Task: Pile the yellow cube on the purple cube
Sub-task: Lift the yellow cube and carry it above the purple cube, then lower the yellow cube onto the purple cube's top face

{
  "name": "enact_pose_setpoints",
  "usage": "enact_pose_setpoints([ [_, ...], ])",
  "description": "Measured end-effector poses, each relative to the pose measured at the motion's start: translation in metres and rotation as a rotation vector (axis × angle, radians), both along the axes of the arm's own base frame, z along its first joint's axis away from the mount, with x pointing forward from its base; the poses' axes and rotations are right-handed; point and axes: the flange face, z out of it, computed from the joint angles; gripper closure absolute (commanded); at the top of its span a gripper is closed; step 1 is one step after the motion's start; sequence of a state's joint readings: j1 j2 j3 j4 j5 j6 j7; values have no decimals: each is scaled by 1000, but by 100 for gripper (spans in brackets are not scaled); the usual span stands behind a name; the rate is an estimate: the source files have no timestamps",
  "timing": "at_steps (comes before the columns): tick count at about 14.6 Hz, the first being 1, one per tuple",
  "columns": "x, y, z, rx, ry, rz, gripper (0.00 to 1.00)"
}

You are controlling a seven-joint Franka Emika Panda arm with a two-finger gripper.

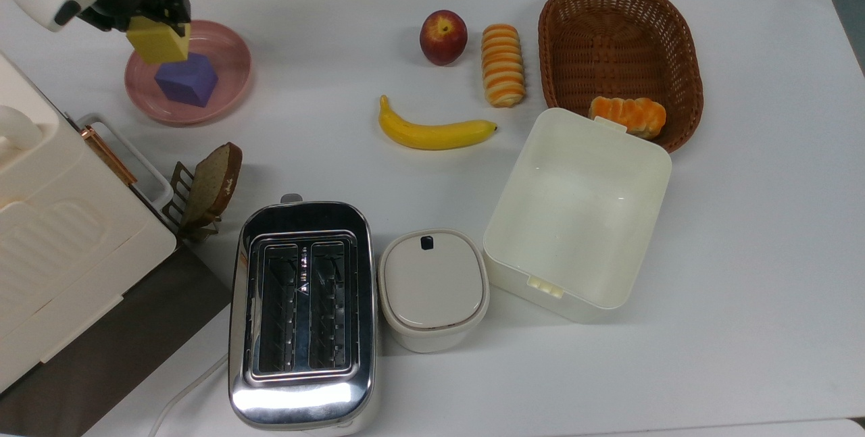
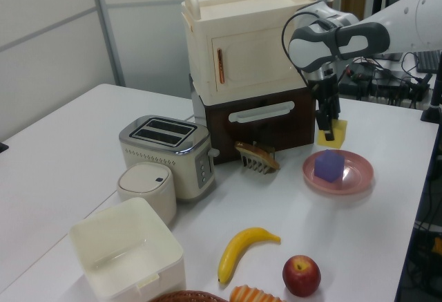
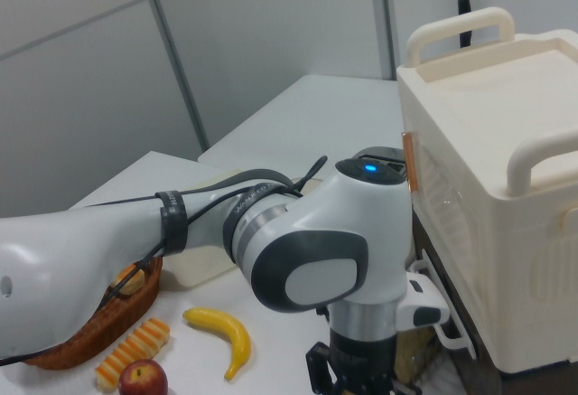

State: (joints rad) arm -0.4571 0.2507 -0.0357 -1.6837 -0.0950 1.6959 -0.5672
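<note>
My end effector [image 1: 157, 15] is clamped on the yellow cube [image 1: 159, 44], holding it in the air above the purple cube [image 1: 187, 80], which sits on the pink plate [image 1: 233, 59] near the top view's left edge. As I judge it, pickup and carry are done; lowering, aligning and letting go remain. Both cubes are matte, sharp-edged blocks with flat faces, so they should stack steadily. The plate is smooth and round with a raised rim, on the plain white bench [image 1: 743, 234].
</note>
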Motion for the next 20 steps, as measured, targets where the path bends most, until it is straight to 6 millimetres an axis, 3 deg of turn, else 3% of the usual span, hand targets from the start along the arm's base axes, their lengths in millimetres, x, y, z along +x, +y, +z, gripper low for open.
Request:
enact_pose_setpoints([
  [6, -10, -2, -18, 11, 38, 11, 83],
  [12, -8, -3, -20, 2, 20, 14, 81],
  [17, -4, -5, -22, -12, -8, 18, 68],
  [20, -3, -5, -24, -11, -7, 19, 47],
])
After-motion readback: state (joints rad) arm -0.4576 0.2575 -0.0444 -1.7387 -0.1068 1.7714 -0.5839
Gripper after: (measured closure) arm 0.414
